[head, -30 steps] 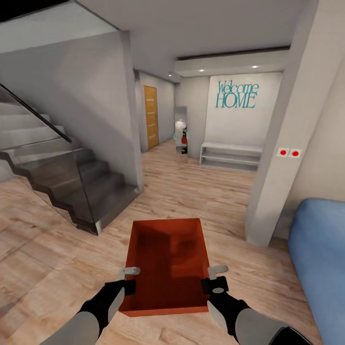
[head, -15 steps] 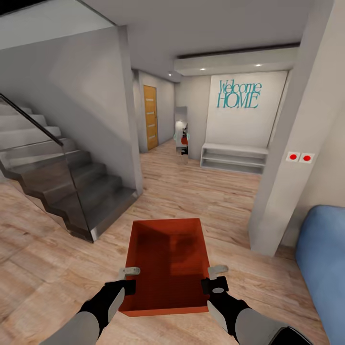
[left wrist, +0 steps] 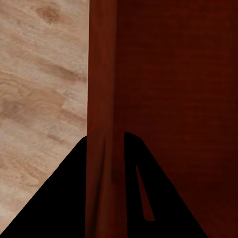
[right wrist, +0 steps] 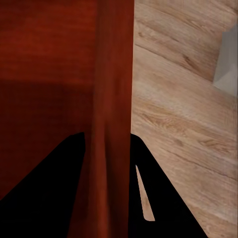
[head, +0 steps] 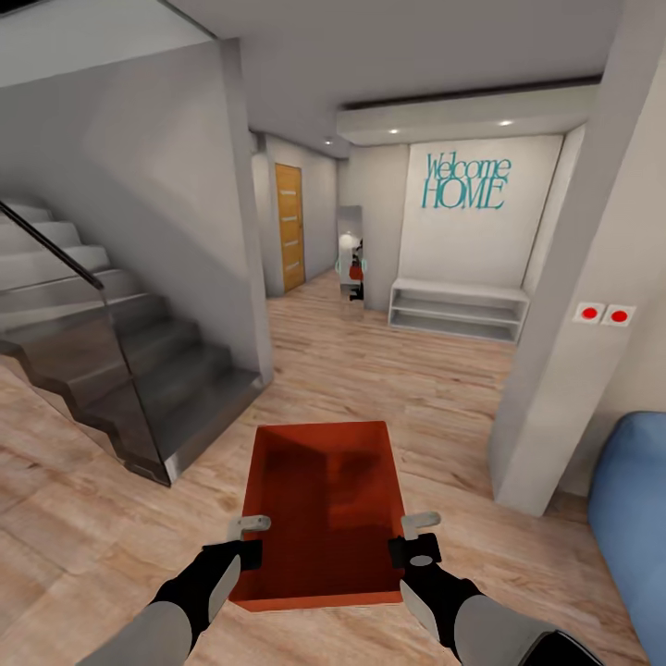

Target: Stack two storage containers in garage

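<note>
The orange-red storage container [head: 324, 509] hung over wood-plank floor [head: 388, 370], left gripper [head: 248, 539] and right gripper [head: 416, 536] clamped on its side walls. An open hallway lay between staircase [head: 139, 370] and pillar [head: 564, 351].

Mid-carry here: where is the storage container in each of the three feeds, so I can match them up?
Head view: the storage container sits low centre, held between the left end effector and the right end effector.
Left wrist view: its side wall runs between the fingers.
Right wrist view: its opposite side wall runs between the fingers.
Shared landmark: the light wood-plank floor.
</note>
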You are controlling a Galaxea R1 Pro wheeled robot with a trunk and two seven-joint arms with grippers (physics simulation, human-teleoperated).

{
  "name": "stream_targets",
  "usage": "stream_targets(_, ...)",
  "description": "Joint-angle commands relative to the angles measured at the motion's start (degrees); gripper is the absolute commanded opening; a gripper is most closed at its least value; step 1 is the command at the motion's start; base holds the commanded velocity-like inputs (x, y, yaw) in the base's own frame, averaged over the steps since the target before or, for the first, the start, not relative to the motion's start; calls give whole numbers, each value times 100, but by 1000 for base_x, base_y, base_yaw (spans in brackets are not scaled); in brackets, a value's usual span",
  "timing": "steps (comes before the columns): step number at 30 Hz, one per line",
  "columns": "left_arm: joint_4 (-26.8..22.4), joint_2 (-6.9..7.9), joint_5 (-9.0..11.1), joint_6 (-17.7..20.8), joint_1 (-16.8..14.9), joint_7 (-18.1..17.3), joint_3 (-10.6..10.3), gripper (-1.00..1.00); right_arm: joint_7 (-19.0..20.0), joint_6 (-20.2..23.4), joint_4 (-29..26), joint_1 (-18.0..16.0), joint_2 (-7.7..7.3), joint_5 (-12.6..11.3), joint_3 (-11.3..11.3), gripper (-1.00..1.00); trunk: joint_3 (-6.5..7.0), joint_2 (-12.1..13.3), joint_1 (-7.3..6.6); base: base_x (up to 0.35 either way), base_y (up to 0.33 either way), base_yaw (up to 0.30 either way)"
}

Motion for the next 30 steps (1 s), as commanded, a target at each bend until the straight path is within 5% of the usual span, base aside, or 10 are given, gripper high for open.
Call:
stream_targets(1, 2, 0, -118, 42, 4, 40, 50, -100, -16, -71, -16, -12, 0, 69, -226, -100, -8, -7, 5, 322, 0, 0)
stream_targets(30, 2, 0, -118, 42, 4, 40, 51, -100, -16, -79, -16, -12, 0, 69, -226, -100, -8, -7, 5, 322, 0, -34)
